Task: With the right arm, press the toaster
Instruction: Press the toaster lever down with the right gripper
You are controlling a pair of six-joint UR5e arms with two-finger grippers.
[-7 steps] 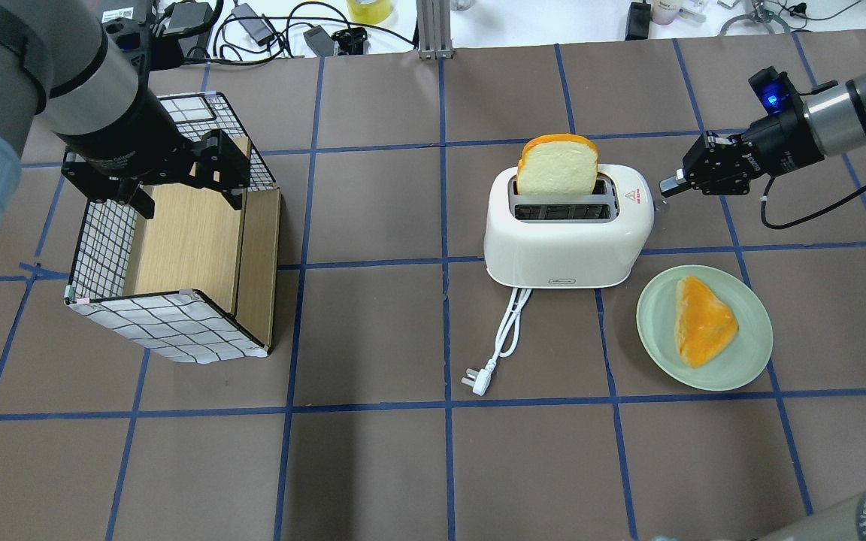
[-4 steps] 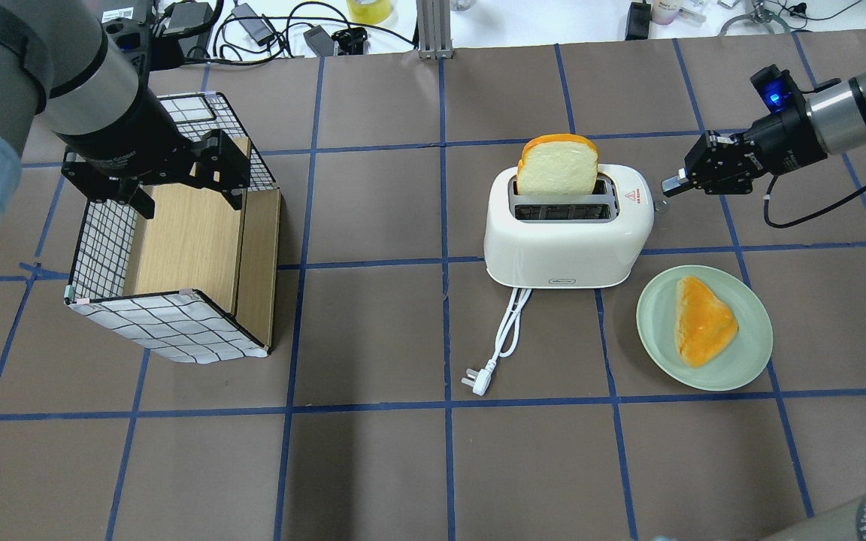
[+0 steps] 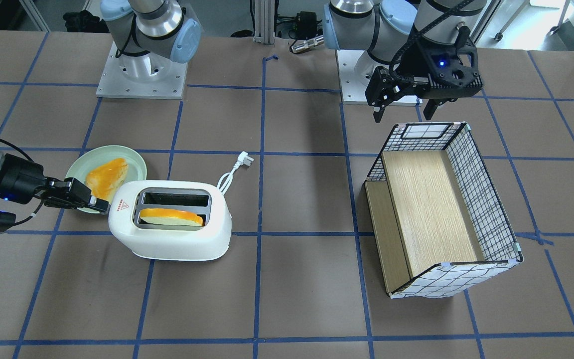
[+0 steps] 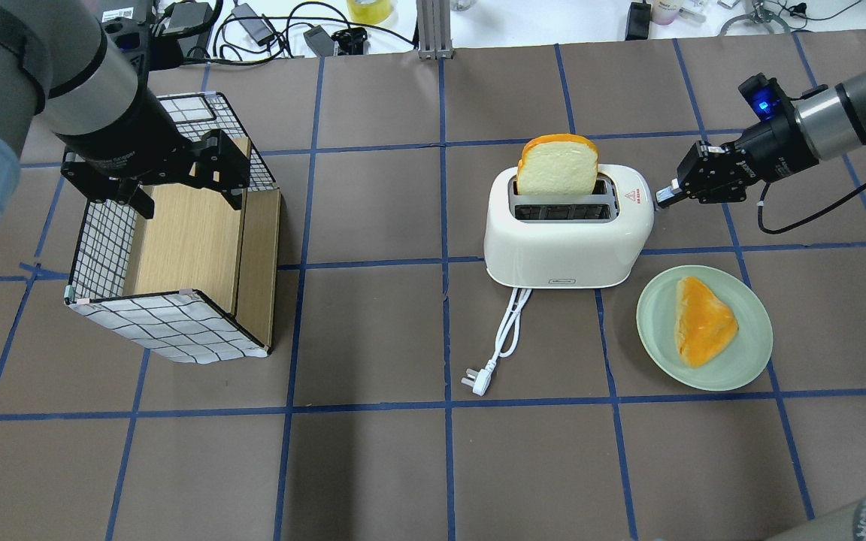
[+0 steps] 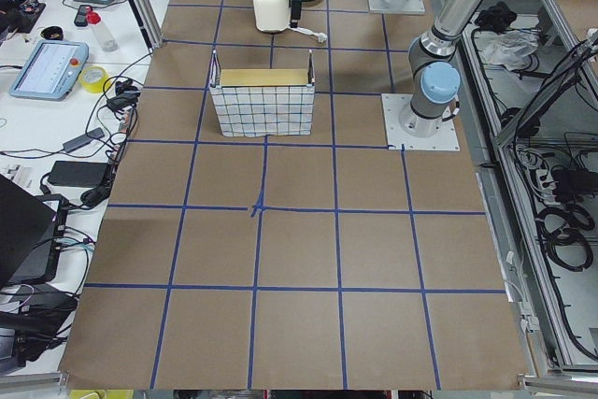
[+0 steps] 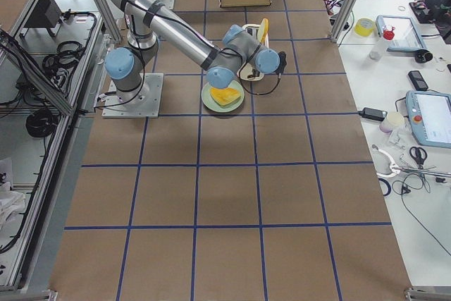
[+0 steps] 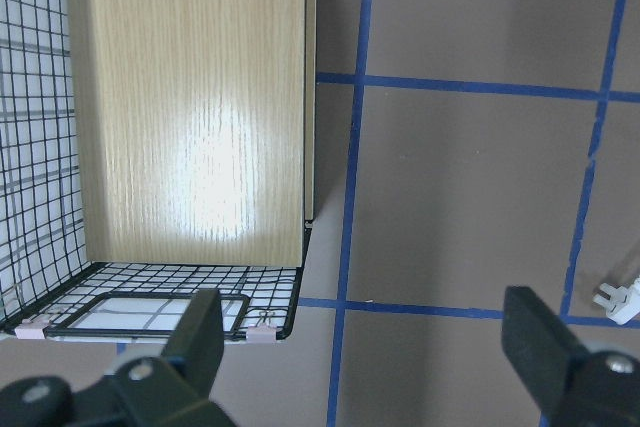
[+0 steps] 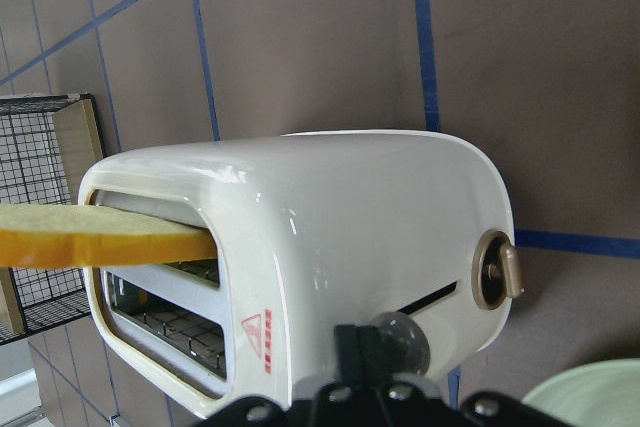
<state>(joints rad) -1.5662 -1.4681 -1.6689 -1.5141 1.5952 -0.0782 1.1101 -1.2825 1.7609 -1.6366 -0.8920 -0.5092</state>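
Beside toaster (image 4: 564, 240) end, right claw (image 4: 664, 198) pinched closed, empty, plate (image 4: 752, 362) near, left claw (image 4: 189, 199) spread over basket (image 4: 170, 327)

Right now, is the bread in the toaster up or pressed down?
Up. In the overhead view the bread stands well above the slots of the toaster, and the right wrist view shows it sticking out.

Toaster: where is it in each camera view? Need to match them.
Front-facing: toaster lower left.
Overhead: toaster right of centre.
Exterior left: toaster top centre, far.
Exterior right: toaster top centre.
Left wrist: not in it.
Right wrist: toaster fills the middle.
Landmark: bread slice in its slot.
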